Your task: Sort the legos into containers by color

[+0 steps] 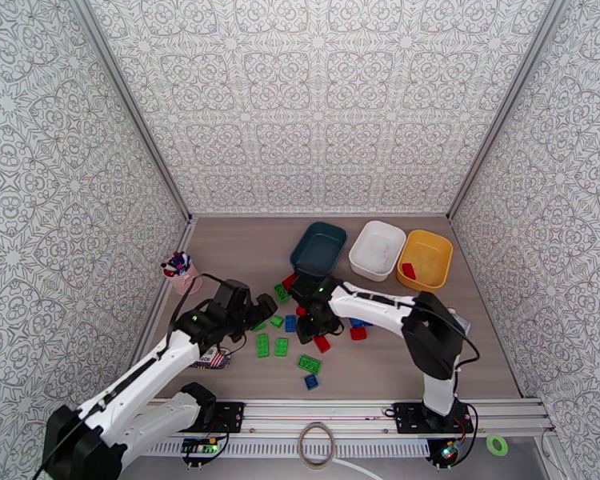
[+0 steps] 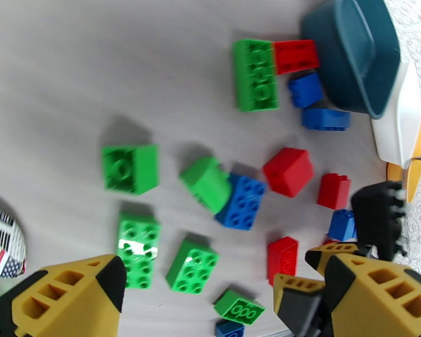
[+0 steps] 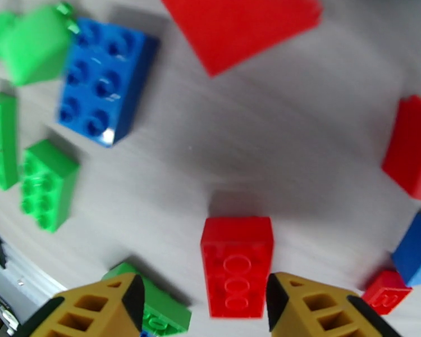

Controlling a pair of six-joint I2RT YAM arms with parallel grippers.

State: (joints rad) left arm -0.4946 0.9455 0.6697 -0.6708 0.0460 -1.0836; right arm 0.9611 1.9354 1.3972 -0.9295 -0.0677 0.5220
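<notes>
Red, green and blue legos lie scattered mid-table, among them a green brick (image 1: 262,345) and a blue brick (image 1: 290,322). At the back stand the teal container (image 1: 318,250), the white container (image 1: 378,250) and the yellow container (image 1: 425,259), which holds one red brick (image 1: 409,271). My left gripper (image 1: 260,307) (image 2: 199,299) hovers open and wide above the green bricks (image 2: 192,265), holding nothing. My right gripper (image 1: 310,323) (image 3: 202,301) is low over the pile, open. A red oblong brick (image 3: 237,265) lies on the table between its fingers, close to the right finger (image 3: 317,304).
A pink cup of pens (image 1: 178,270) stands at the left wall. A white printed pouch (image 1: 210,360) (image 2: 3,248) lies under the left arm. A rail (image 1: 340,414) runs along the near edge. Patterned walls close in three sides.
</notes>
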